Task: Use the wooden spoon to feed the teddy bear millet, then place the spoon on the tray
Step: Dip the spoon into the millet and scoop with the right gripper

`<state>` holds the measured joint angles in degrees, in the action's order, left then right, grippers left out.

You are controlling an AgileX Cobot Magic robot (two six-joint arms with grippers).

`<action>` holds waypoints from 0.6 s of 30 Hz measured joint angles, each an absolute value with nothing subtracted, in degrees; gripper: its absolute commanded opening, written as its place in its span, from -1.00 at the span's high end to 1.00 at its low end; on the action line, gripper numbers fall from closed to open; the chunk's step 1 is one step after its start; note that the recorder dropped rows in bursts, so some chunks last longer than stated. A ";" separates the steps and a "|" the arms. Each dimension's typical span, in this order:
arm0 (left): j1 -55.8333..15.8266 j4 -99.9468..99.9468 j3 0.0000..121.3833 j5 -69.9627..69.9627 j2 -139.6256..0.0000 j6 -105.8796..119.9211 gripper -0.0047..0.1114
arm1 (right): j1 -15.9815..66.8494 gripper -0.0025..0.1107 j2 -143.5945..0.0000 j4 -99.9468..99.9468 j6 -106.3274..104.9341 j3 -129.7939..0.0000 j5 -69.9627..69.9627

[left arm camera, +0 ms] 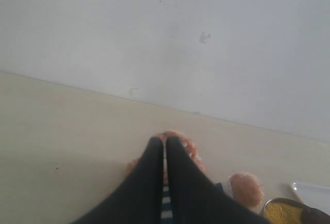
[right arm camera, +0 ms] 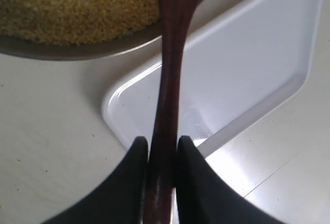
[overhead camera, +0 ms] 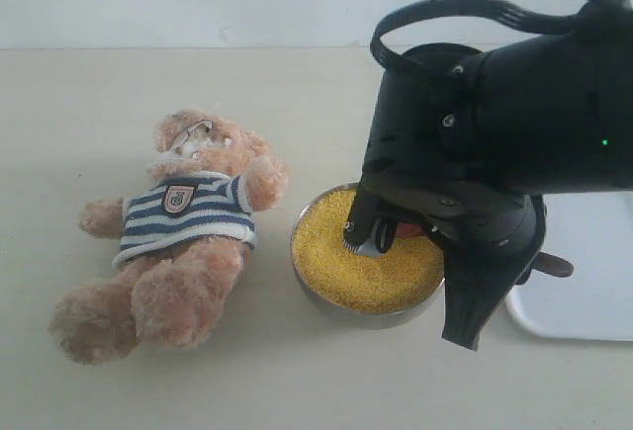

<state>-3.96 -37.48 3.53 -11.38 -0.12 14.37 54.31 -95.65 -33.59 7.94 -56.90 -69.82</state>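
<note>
Now right tool [right arm camera: 159, 142] tilts over millet [overhead camera: 336, 252], clamping wooden spoon [right arm camera: 171, 64]; left tool [left arm camera: 165, 140] clenched empty, pointing toward teddy bear [overhead camera: 188, 242].

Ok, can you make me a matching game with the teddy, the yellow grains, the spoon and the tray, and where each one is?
Things:
1. fluffy light-brown teddy bear in a striped shirt
2. golden-yellow millet
3. dark reddish-brown wooden spoon
4. flat white rectangular tray

Places:
A. between the jaws of the right gripper
B. filling the round metal bowl
C. lying on its back on the beige table
D. beside the bowl, on the side away from the bear

Pairs: 1-C, 2-B, 3-A, 4-D
</note>
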 measured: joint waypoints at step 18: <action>-3.96 -37.58 3.53 -11.07 -0.12 14.37 0.85 | 58.81 0.96 -99.99 -37.99 9.67 -56.90 -69.82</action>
